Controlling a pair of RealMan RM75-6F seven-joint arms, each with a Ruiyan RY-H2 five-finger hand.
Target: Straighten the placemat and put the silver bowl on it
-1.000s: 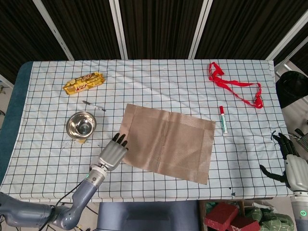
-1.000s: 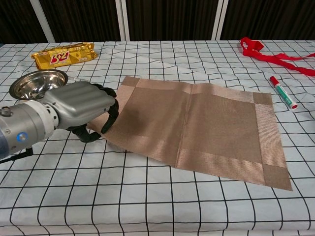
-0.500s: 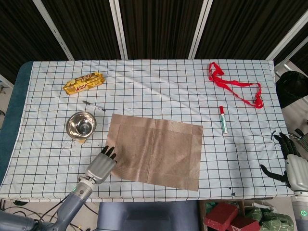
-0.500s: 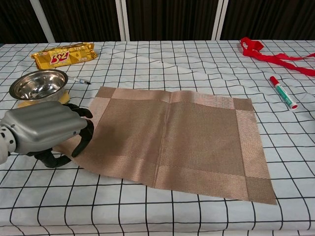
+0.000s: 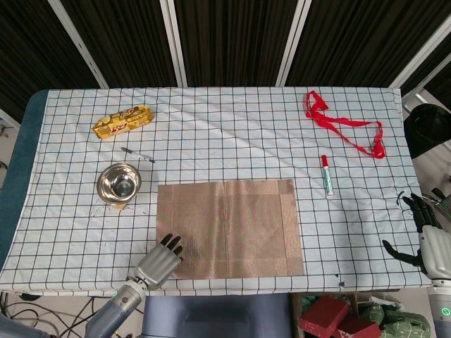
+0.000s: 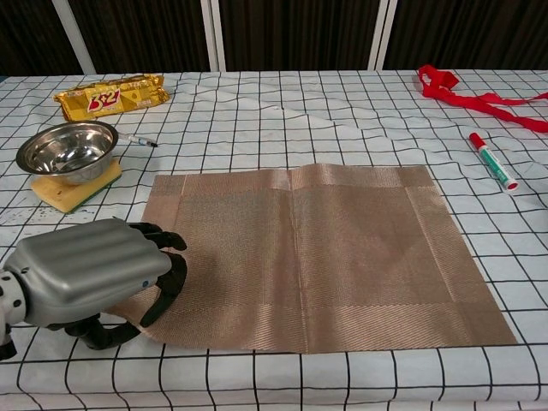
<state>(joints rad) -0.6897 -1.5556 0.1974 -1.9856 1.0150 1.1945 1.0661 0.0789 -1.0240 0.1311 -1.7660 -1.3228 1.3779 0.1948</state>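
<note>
Left hand palm-down, fingers curled over placemat corner

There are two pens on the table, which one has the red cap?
The marker lying right of the placemat, below the red ribbon. The other pen, thin and dark, lies by the silver bowl.

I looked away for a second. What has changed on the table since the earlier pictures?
The left hand, fingers on the placemat's near-left corner, dragged it toward the table's near edge and turned it until its edges run square with the checked cloth. The silver bowl, snack packet, marker, red ribbon and right hand stayed put.
</note>
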